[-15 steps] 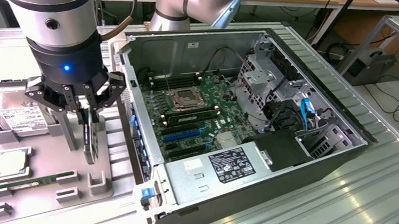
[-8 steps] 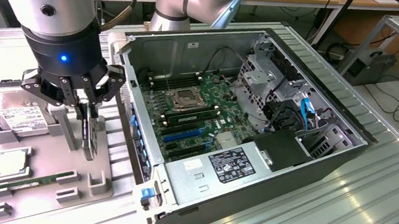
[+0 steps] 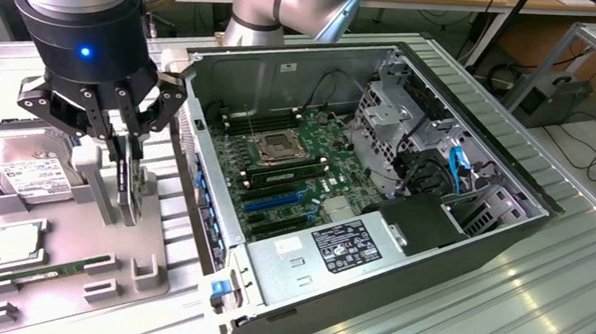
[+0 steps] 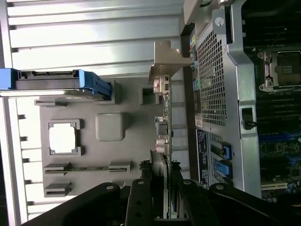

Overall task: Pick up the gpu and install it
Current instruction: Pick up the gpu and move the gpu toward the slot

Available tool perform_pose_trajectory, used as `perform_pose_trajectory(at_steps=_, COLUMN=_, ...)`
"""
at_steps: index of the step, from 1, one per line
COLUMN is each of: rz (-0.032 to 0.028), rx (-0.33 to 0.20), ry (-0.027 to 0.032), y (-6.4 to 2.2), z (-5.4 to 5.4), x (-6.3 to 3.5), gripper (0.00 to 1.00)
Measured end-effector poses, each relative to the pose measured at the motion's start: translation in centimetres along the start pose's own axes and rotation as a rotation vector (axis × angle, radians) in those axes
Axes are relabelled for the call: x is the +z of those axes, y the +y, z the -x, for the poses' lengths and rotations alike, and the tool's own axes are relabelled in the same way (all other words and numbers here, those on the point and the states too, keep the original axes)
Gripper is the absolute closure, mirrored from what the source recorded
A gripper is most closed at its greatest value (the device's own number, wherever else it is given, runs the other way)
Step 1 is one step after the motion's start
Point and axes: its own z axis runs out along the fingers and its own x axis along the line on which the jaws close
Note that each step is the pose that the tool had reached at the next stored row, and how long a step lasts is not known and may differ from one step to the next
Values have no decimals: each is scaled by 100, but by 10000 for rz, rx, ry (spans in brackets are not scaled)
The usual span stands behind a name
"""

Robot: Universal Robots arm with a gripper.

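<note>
The gpu [image 3: 127,181] is a thin black card hanging on edge from my gripper [image 3: 121,139], over the grey fixture tray [image 3: 70,229] at the exterior view's left. My fingers are shut on its upper edge. I cannot tell whether its lower edge touches the tray. In the wrist view the gpu [image 4: 165,117] runs edge-on away from my gripper [image 4: 162,181], and its silver bracket [image 4: 164,61] is at the far end. The open computer case [image 3: 285,62] lies just beside it, toward the exterior view's right, with the motherboard [image 3: 297,175] and its blue card slots [image 3: 274,201] exposed.
On the tray sit a silver hard drive [image 3: 27,166], a CPU [image 3: 18,237] and a green memory stick [image 3: 45,268]. The case's perforated wall [image 4: 211,80] stands close beside the card. Ribbed metal table [image 3: 500,310] surrounds the case.
</note>
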Motion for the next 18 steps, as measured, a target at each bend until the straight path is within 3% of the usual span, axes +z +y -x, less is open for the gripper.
perform_pose_trajectory(at_steps=2, rz=0, rx=0, ry=0, y=4, z=3, x=-98, gripper=74)
perform_pose_trajectory(at_steps=18, rz=0, rx=0, ry=0, y=7, z=4, x=-149, gripper=74)
